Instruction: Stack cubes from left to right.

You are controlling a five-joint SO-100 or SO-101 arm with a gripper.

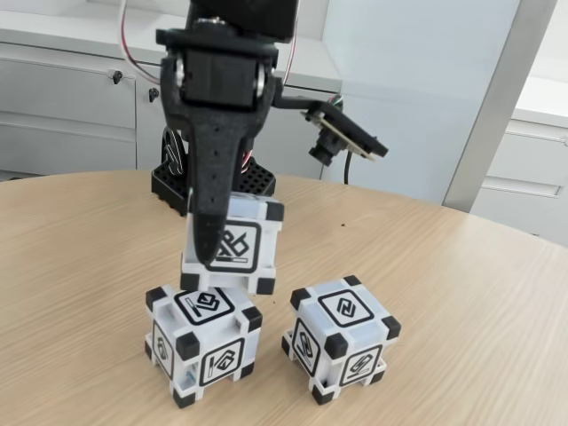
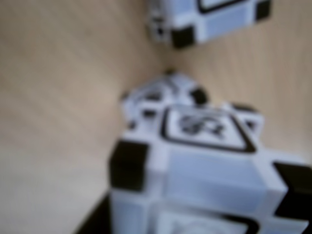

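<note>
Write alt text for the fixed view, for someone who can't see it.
A black robot arm's tool holds a white cube with black corners just above the back of a matching left cube on a round wooden table, seemingly about to stack it. A third matching cube sits to the right, apart.

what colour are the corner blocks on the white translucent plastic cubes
Black, clearest in the fixed view on the right cube's corner blocks.

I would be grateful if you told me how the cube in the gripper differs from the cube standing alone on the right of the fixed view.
The held cube is clamped in the gripper above the table; the right cube rests on the table, untouched. The held cube sits over the left cube's rear edge; the right cube has nothing above or below it. Both are white with black corners and framed glyphs.
</note>
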